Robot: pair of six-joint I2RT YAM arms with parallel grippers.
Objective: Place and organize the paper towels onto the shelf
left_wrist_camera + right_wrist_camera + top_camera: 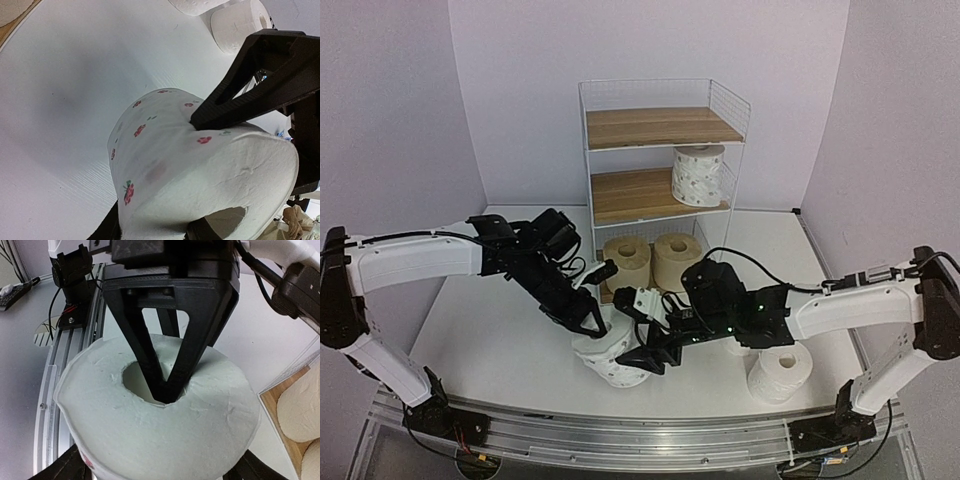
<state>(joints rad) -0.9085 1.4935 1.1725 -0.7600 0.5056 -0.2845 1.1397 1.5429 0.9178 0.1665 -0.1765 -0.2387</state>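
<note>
Now the left hand (pixel 596 322) pinches the dotted roll (pixel 617 368) by its wall, one finger in the core, beside the near edge of the table (pixel 500 340). The right hand (pixel 642 358) straddles it, grip unclear. Releasing too soon could tumble it off that edge.

Black left fingers (pixel 150 365) pinch the white dotted paper roll (pixel 165 165), one inside its core; right fingers (pixel 235 100) straddle it.
</note>
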